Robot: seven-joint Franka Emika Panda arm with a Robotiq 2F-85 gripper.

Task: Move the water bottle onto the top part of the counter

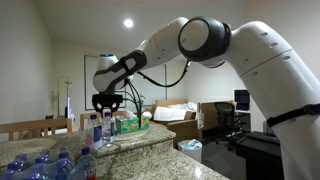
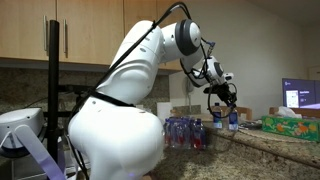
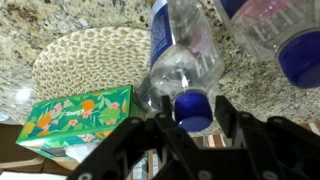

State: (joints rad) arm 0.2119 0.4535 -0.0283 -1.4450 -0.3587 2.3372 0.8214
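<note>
No text is legible anywhere: the water bottle [image 3: 183, 55] and green packet [image 3: 78, 118] show no readable print.

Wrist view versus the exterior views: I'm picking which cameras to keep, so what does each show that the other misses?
Only the wrist view: a close view from above of a woven mat and the blue cap of the water bottle framed by the open gripper. Only the exterior views: the whole arm, a pack of bottles, the room behind. Shared: gripper, bottle, green box, granite counter.
</note>
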